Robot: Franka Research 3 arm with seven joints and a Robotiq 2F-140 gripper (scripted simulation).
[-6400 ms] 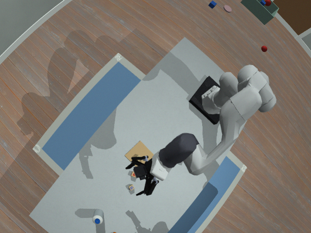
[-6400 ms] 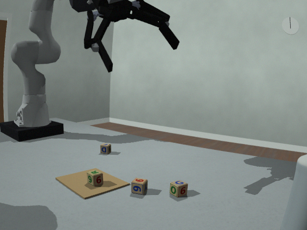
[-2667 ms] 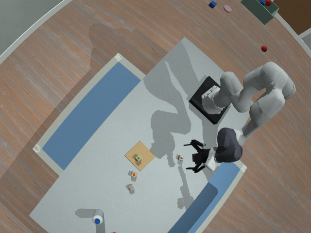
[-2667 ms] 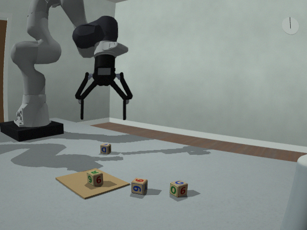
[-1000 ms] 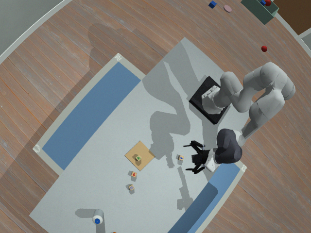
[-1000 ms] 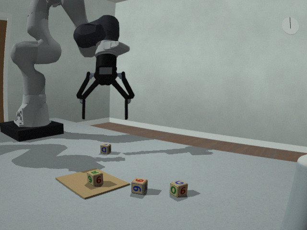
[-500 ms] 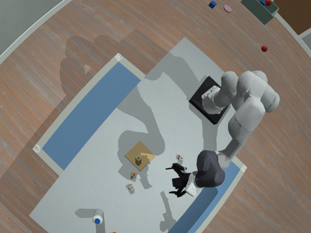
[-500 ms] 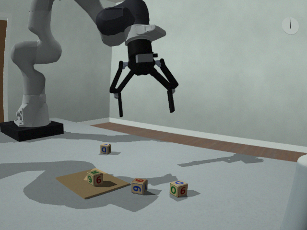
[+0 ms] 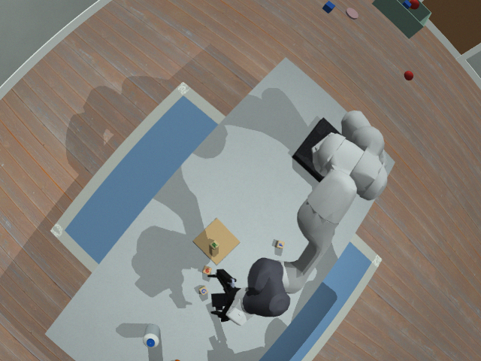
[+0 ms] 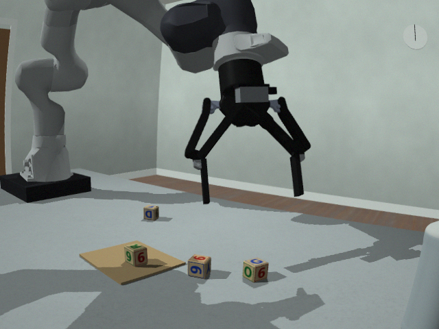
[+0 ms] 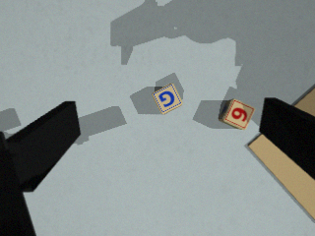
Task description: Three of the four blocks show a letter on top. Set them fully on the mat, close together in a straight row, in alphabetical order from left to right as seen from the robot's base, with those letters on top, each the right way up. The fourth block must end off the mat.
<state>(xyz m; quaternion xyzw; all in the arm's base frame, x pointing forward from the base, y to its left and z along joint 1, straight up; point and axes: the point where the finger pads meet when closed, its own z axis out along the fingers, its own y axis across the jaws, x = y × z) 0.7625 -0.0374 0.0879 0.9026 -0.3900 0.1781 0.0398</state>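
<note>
Top view. Mat [image 9: 227, 237] [image 10: 106, 263] [image 11: 283, 169] taken as landmark. R block [image 9: 213, 245] [image 10: 135, 255] sits on it, green R up, toward the mat's lower corner. Red 6 block [image 9: 207, 270] [image 10: 199, 266] [image 11: 238, 114] off the mat, just beyond that corner. G block [image 9: 203, 290] [image 10: 255, 270] [image 11: 167, 98] farther out on the same side. Fourth block [image 9: 279, 244] [image 10: 151, 212] well apart, right of the mat; blue character on top, too small to read with certainty. Gripper [image 9: 212, 294] [image 10: 252, 198] [image 11: 169, 116] below and right of the mat's lower corner in this view. White cylinder [image 9: 151, 335] [image 10: 423, 283], blue-topped, well below-left of the mat.

Exterior view. Jaws spread wide, nothing between them, raised above the tabletop, right of the mat. R block upright on the mat; 6 block just off its right corner; G block farther right, blue G up. Fourth block behind the mat, blue D on a side face. Only one block on the mat; no row formed.

Wrist view. Open fingers frame the scene. Mat at right edge, partly covered by one finger. 6 block near it, red numeral up; G block left of that, farther from the mat.
</note>
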